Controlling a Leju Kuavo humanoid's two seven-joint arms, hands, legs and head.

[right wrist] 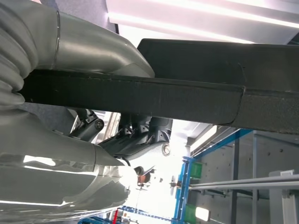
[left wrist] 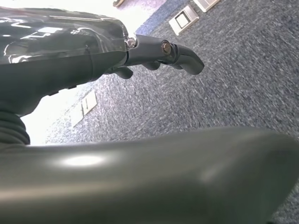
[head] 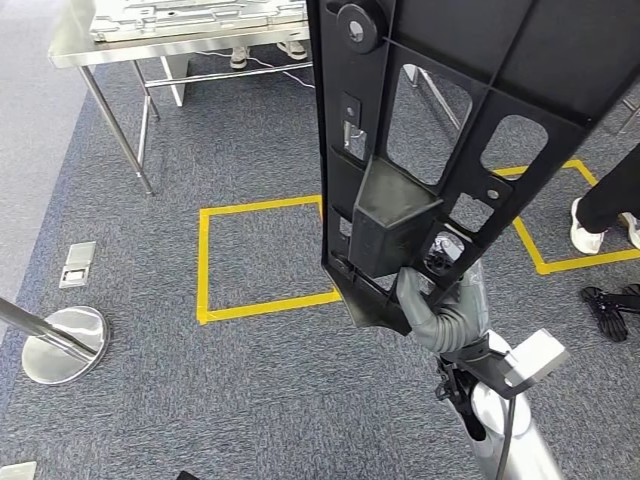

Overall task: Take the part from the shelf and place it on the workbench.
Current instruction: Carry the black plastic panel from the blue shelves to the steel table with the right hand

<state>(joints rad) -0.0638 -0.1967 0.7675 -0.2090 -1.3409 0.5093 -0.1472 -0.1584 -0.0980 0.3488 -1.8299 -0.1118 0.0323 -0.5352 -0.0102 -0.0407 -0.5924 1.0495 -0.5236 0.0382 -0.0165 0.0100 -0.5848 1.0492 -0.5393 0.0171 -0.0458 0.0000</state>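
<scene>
- The part rises upright from the right hand, which grips its lower end.
- The taped square lies on the floor left of the hand.
- The surface stands beyond it; a person's shoes are to the right.

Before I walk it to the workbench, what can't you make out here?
- Black part: cut off by the head view's top edge.
- Right hand: fingers hidden behind the part.
- Workbench: cropped; part hides its right side.
- Left hand: out of the head view.
</scene>
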